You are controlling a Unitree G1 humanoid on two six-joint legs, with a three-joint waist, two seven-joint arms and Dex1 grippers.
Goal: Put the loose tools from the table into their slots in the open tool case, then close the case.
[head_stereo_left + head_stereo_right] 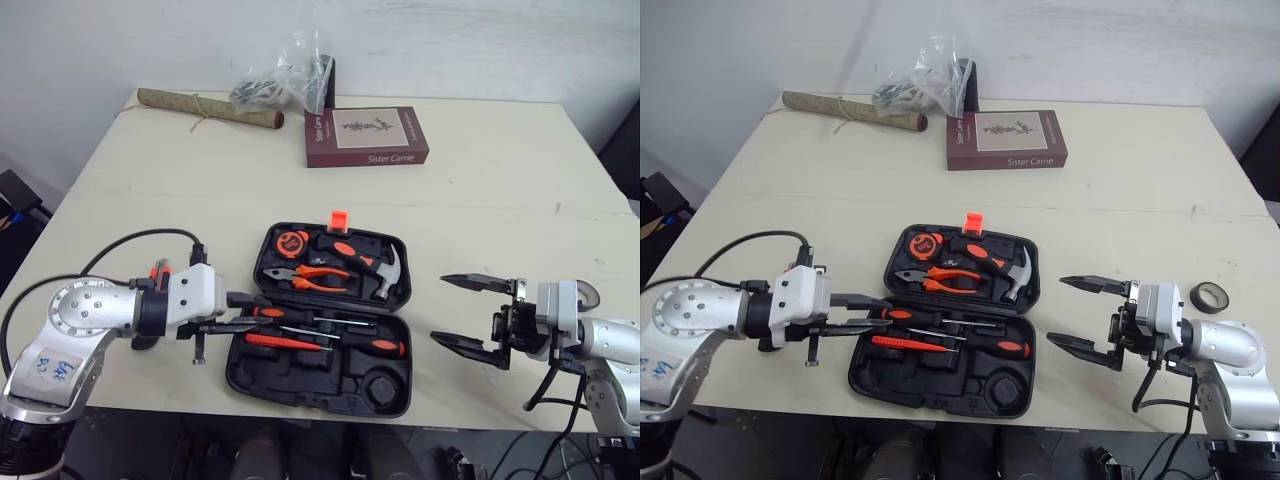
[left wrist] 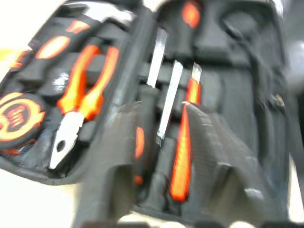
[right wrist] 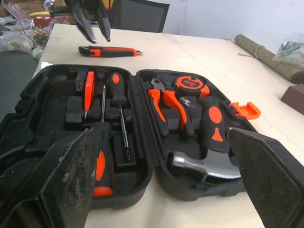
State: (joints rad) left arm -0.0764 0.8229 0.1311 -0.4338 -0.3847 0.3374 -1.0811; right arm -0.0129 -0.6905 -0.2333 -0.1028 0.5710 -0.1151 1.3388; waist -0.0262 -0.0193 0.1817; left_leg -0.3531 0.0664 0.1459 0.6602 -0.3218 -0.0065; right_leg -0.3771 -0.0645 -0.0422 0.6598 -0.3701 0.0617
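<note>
Empty, nearly closed left gripper (image 1: 883, 311) and open right gripper (image 1: 1056, 310) are flanking the black plastic tool case (image 1: 930, 388), the orange-and-black utility knife (image 3: 109, 51) seemingly awaiting pickup.

the dark red book (image 1: 366, 137), lying at 12 o'clock from the open tool case (image 1: 300, 385), carries the title "sister carrie" in pale letters two times: on its spine near the 5 o'clock corner, and along its front cover on the 9 o'clock side. the white sticker (image 1: 47, 368) on the left arm (image 1: 90, 310) has blue handwritten characters that i cannot read for sure. the round tape measure (image 3: 190, 83), in the case's 11 o'clock corner, has a short mark that looks like "3m".
</note>
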